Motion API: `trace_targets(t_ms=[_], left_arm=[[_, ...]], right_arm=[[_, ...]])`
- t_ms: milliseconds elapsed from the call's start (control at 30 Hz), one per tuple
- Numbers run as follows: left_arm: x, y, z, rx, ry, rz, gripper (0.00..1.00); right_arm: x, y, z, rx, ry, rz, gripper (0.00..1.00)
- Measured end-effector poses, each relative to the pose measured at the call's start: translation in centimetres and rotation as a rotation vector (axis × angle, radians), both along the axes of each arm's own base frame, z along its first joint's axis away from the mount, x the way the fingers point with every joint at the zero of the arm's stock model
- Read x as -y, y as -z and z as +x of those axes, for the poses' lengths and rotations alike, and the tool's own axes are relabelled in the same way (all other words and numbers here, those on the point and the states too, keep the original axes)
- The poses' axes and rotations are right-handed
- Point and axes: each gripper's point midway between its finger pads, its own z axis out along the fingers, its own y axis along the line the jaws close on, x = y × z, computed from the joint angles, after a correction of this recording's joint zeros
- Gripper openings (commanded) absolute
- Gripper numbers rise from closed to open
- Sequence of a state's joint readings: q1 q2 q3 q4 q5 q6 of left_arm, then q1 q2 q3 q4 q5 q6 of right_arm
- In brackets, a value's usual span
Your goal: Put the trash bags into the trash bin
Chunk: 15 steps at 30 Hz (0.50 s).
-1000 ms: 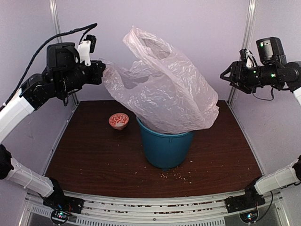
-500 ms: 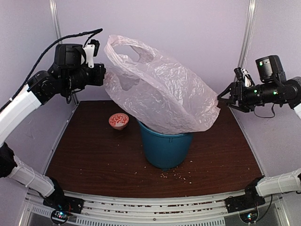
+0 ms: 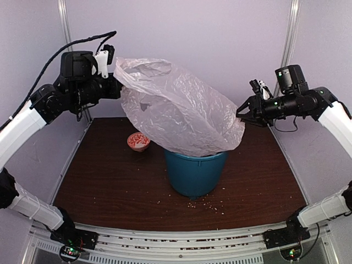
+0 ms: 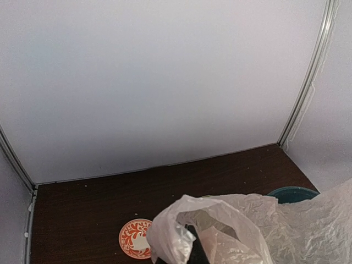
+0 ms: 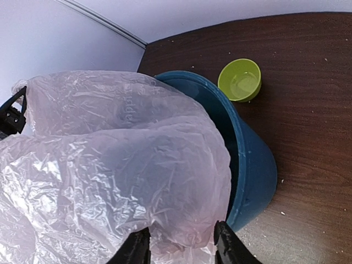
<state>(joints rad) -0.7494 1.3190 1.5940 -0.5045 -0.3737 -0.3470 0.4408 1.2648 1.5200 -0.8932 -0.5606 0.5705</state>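
Dark table [image 3: 110, 181]: bag [image 3: 176, 110] partly inside bin [image 3: 193, 176]

One bag [image 3: 181, 115], one bin [image 3: 195, 173], one red-patterned bowl [image 3: 138, 141], one green bowl [image 5: 240, 80].

The trash bag [image 3: 176, 113] was a translucent pale pink and the trash bin [image 3: 193, 173] teal-blue. The patterned bowl [image 3: 138, 141] bore orange-red scrollwork on white; the lime-green bowl [image 5: 240, 80] was plain. The table [image 3: 110, 187] was dark brown wood grain, flecked with pale crumbs [image 3: 208, 205]

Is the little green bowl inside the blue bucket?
No, the green bowl sits on the table, outside the blue bucket.
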Motion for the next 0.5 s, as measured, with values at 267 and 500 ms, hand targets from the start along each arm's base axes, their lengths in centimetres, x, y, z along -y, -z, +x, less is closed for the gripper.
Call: trace_targets(t_ms=[267,500], left_arm=[[-0.1,-1.8,-0.9,0.043,0.032,-0.080,0.00],[0.1,-2.4,-0.9,0.054,0.035,-0.112,0.00]], right_arm=[[-4.2,0.7,2.8,-0.021,-0.072,0.042,0.17],[-8.7,1.8,4.2,-0.039,-0.142,0.029,0.13]])
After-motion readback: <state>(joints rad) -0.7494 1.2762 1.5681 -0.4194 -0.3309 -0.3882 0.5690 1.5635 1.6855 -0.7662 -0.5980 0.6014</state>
